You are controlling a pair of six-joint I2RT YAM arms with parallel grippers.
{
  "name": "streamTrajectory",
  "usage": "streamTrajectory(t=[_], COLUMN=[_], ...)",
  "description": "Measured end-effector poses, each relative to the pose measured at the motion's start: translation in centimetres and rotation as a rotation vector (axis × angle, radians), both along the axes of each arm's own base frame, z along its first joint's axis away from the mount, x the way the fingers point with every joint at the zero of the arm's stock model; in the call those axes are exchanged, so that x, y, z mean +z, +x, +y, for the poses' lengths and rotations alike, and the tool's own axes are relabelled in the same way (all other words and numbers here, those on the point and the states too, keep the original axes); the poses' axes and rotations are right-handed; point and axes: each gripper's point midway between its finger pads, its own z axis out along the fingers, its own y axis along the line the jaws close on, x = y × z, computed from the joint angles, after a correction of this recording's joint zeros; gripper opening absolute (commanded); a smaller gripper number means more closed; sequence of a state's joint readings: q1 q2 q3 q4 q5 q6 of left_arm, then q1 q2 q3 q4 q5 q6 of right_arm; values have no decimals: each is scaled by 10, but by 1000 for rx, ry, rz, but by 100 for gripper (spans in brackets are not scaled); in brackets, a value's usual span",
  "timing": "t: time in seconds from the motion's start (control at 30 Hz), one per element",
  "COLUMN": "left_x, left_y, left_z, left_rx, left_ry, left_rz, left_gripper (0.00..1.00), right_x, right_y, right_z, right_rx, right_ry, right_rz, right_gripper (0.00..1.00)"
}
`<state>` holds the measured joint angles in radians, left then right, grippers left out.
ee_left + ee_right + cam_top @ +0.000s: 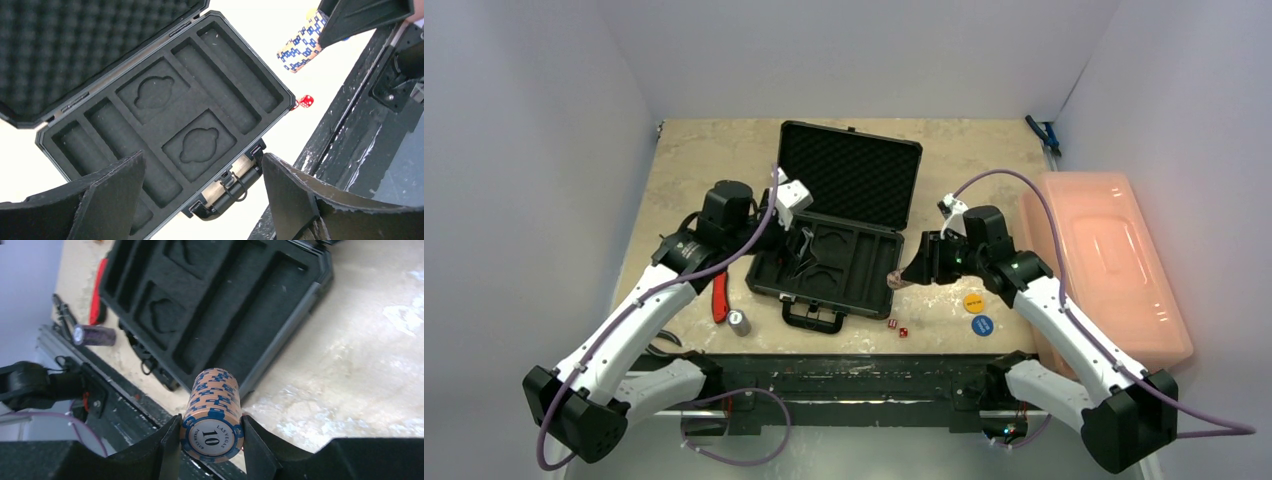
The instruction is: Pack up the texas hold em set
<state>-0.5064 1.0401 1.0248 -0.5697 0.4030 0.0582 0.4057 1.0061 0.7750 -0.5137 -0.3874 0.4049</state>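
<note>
Just off the right edge of the open case (834, 255), the right gripper (212, 442) pinches a chip stack (214, 405) by its sides. Over the case's tray the left gripper (200, 180) hangs wide open, empty. Risk: with only side pressure holding the stack, chips could slip and scatter short of their slot.

Briefcase (869, 262) mid-table, lid up behind its tray, and the chip stack (214, 407) is in the right gripper (210, 437), just off the tray's right edge. Dice (898, 328) lie before the case's right front corner, discs (981, 325) to their right, the bin (1114, 270) farther right. Knife (720, 300) lies left of the case.
</note>
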Motion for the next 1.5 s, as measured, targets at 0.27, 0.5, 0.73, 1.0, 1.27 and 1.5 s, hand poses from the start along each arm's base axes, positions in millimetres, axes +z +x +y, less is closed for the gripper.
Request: streamTrajectory(t=[0.27,0.5,0.73,1.0,1.27,1.5], left_x=[17,23,12,1,-17,-28], left_y=[-6,-24,-40,-55,-63,-61], left_z=[-20,-45,-66,-88,-115,-129], left_rx=[-161,-301,-399,-496,-572,-577], left_ry=[-2,-7,11,21,27,23], left_rz=[-74,-86,-68,-55,-27,10], left_gripper=[85,85,86,86,85,80], right_x=[22,36,42,49,54,56], right_y=[-13,-24,-32,-38,-37,-36], right_z=[20,33,38,42,45,46], right_rx=[119,213,266,307,326,327], right_ry=[129,213,253,288,304,307], right_rz=[-41,-47,-46,-47,-49,-54], right_gripper=[0,0,0,0,0,0])
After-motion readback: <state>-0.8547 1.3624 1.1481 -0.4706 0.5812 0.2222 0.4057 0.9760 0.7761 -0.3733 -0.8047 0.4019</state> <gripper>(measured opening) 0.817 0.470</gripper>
